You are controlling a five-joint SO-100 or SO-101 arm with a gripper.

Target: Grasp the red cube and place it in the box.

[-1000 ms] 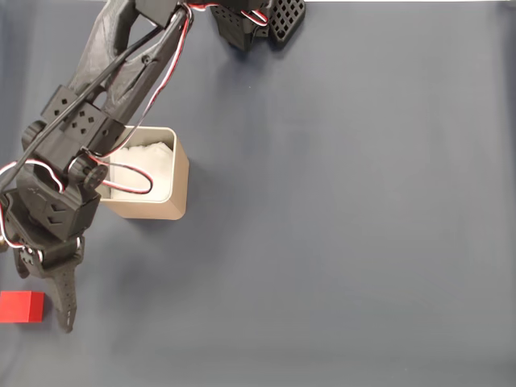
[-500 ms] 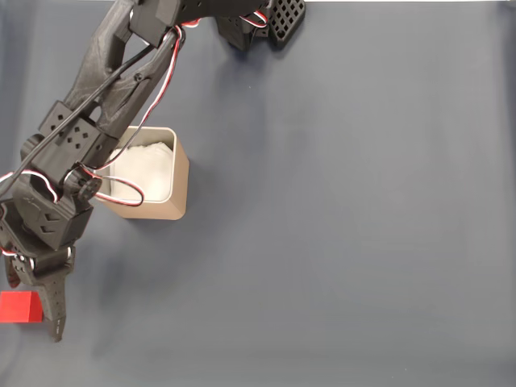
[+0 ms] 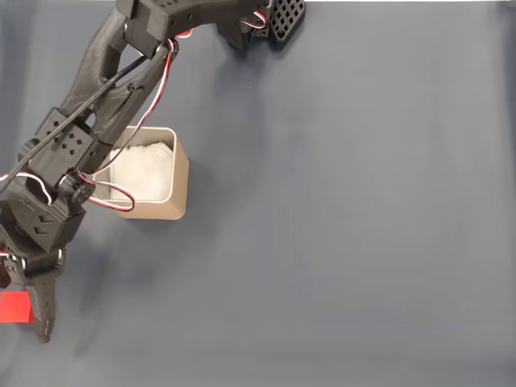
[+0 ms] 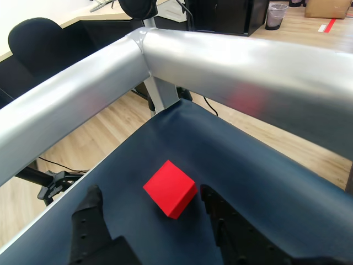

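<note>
- Over the last second the arm swings toward 8 o'clock in the fixed view, carrying the tool [image 3: 32, 310] right up to the red cube [image 3: 16, 307].
- In the wrist view the cube [image 4: 170, 188] lies on the table [image 4: 265, 182] between spread fingers [image 4: 88, 212], ungripped.
- The box [image 3: 179, 173] sits near, at 1 o'clock.
- Closing looks next.

The cube [image 4: 170, 188] is plain bright red on a dark blue-grey mat [image 3: 347, 210]. The box [image 3: 179, 187] is tan outside, white within. The arm [image 3: 72, 153] is black, trailing red, white and black wires [image 3: 153, 93].
</note>
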